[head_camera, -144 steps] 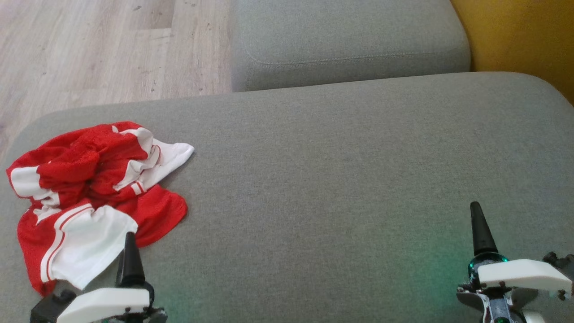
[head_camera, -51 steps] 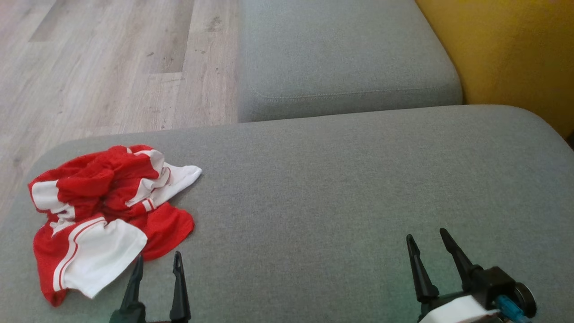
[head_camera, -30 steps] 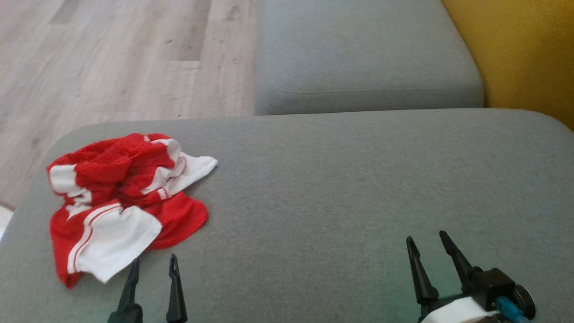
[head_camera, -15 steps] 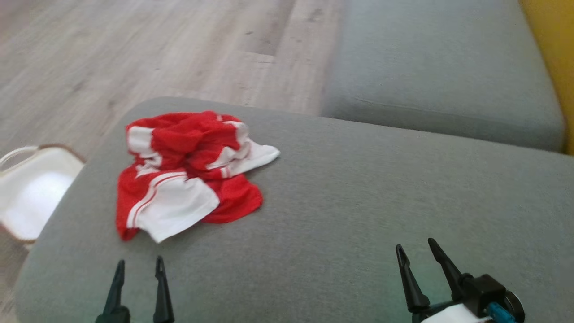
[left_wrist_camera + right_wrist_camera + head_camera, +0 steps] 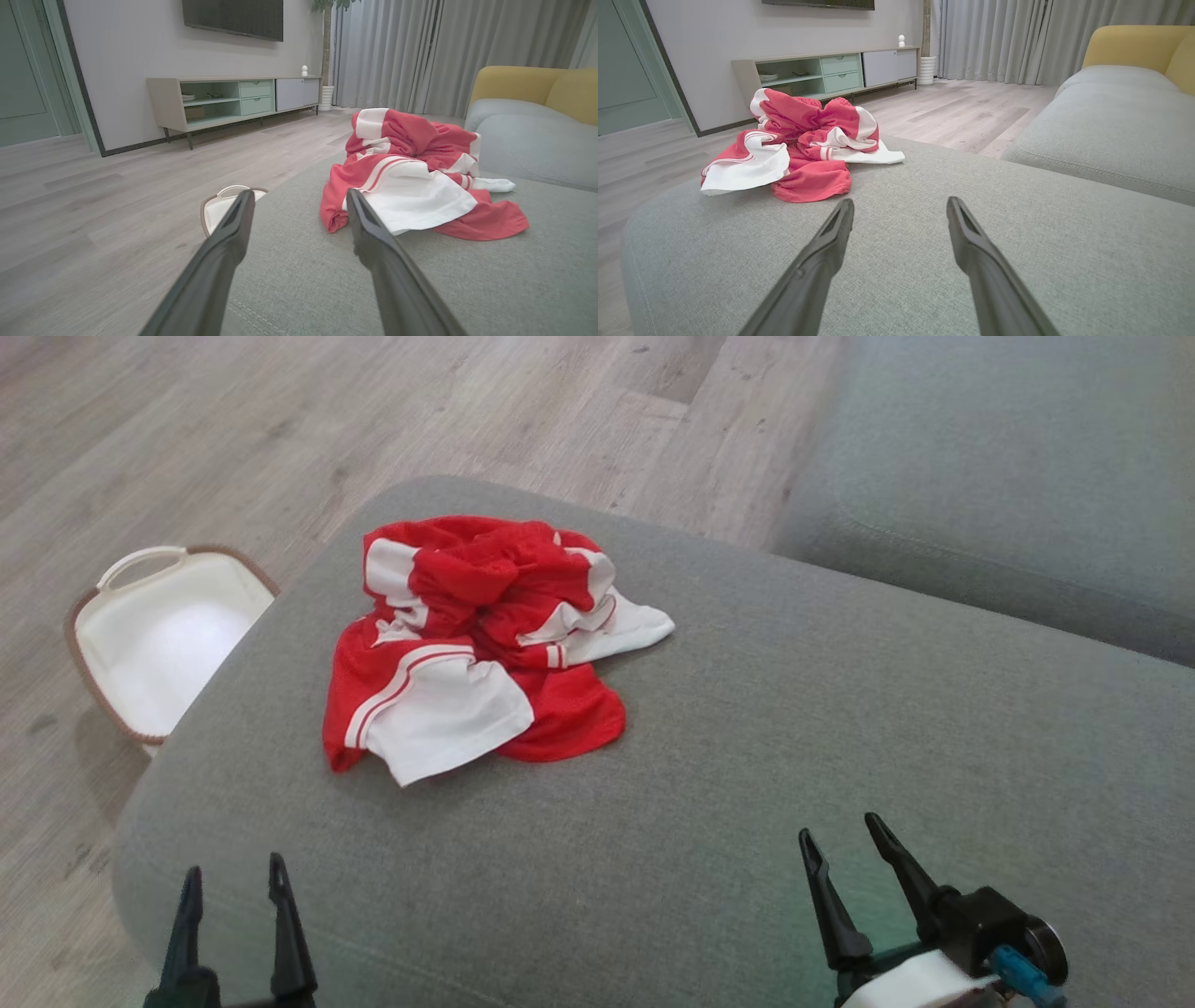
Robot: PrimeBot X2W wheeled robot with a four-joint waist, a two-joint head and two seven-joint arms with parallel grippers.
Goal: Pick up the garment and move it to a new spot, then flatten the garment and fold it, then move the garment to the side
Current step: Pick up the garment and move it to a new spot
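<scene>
The garment (image 5: 476,639) is red and white, crumpled in a heap on the left part of the grey sofa cushion (image 5: 747,756); it also shows in the left wrist view (image 5: 420,172) and the right wrist view (image 5: 803,144). My left gripper (image 5: 235,877) is open and empty at the cushion's near left corner, well short of the garment. My right gripper (image 5: 838,835) stands open and empty over the cushion's near right part. Each wrist view shows its own gripper, left (image 5: 299,198) and right (image 5: 901,205), with the jaws spread and nothing between them.
A white basket with a brown rim (image 5: 159,635) stands on the wooden floor (image 5: 233,420) left of the cushion. A second grey cushion (image 5: 1008,476) lies behind at the right. A TV cabinet (image 5: 233,100), curtains (image 5: 420,51) and a yellow sofa back (image 5: 532,88) stand farther off.
The head camera has swung left, so the garment now sits nearer the picture's middle and the basket has come into view. Both grippers stay open; the garment has not moved on the cushion.
</scene>
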